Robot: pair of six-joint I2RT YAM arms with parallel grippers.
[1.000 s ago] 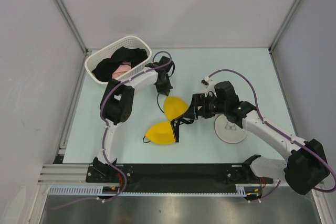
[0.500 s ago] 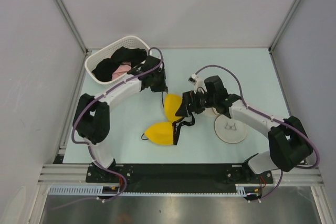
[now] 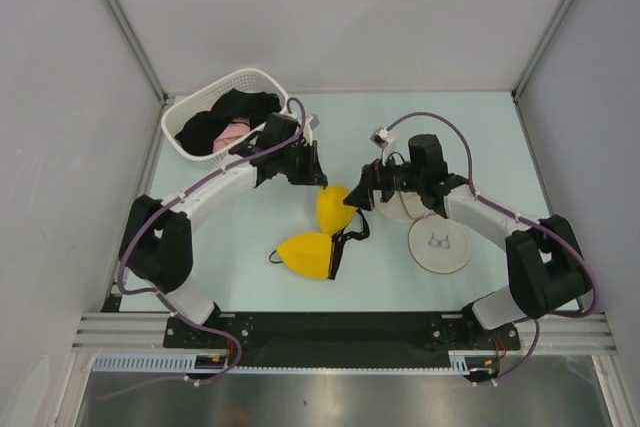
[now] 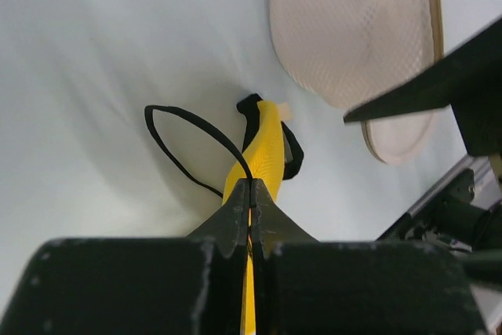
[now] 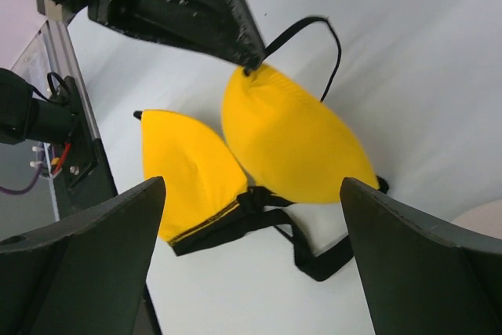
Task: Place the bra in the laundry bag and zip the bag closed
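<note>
The yellow bra (image 3: 318,232) lies mid-table, one cup flat, the other cup (image 3: 335,209) lifted at its far edge. My left gripper (image 3: 318,184) is shut on that cup's top edge, by its black strap (image 4: 184,127); the cup (image 4: 263,154) hangs edge-on below the jaws. My right gripper (image 3: 362,197) is open and empty just right of the bra; both cups (image 5: 290,135) and the black band (image 5: 274,221) show between its fingers. The cream mesh laundry bag (image 3: 438,244) lies open right of the bra, its halves (image 4: 353,33) side by side, the bra icon facing up.
A white slotted basket (image 3: 190,142) with black and pink garments stands at the back left. Grey walls enclose the pale table on three sides. The black rail (image 3: 330,327) with both arm bases runs along the near edge.
My left gripper has risen with the lifted cup's top edge. My right arm has swung its wrist back toward the far side, its gripper staying beside the bra. The lifted cup shifted slightly right.
</note>
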